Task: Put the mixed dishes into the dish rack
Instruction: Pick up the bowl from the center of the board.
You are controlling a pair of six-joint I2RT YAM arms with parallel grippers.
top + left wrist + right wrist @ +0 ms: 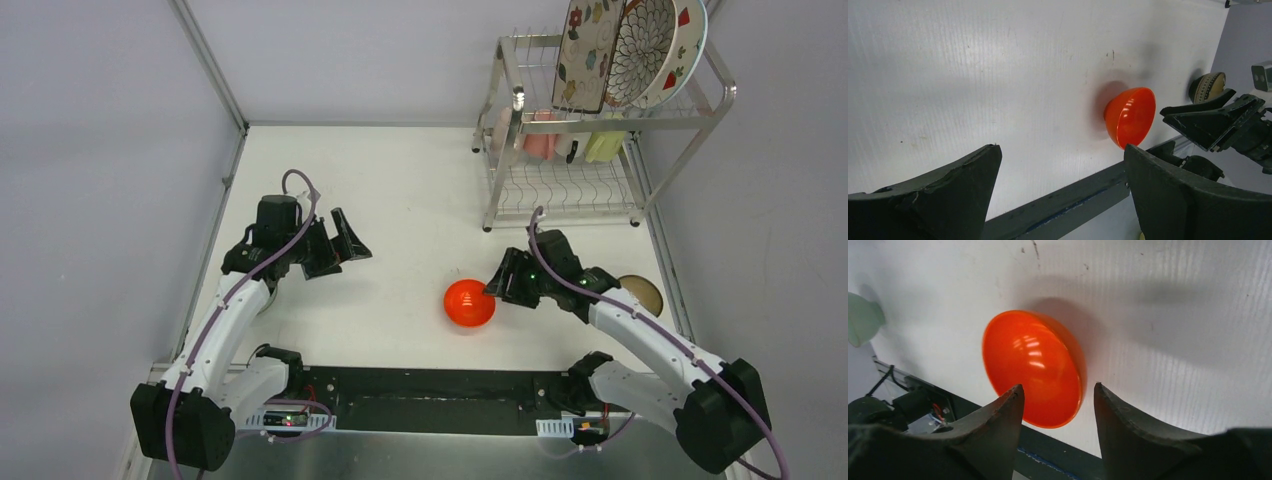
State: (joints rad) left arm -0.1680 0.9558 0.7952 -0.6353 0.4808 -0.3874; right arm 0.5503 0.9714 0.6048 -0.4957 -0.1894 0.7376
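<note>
**A:** Where is the red bowl (468, 303) sitting?

**B:** On the table (400, 180), close to the near edge and a little right of the middle, open side up as far as I can tell. The rack (600, 122) is standing well apart from it, in the far right corner.

**A:** And what is the right gripper (492, 288) doing?

**B:** It is reaching in low from the bowl's right side. Its jaws are standing partly apart with the bowl's rim in the gap, one finger over the inside and one outside. I am not seeing them pinching it, so nothing is being held. Straddling the rim looks like the way to take a thin-walled bowl.

**A:** And the left gripper (345, 240)?

**B:** It is hanging over the left half of the table with its jaws spread wide and nothing between them. It is facing the bowl but keeping well apart from it, likely so it stays out of the way.

**A:** How is the loading going?

**B:** The plates (640, 40) are leaning in the rack's upper shelf, and the cups (540, 140) are sitting on the lower one. A brown bowl (640, 295) is waiting near the right edge.
</note>
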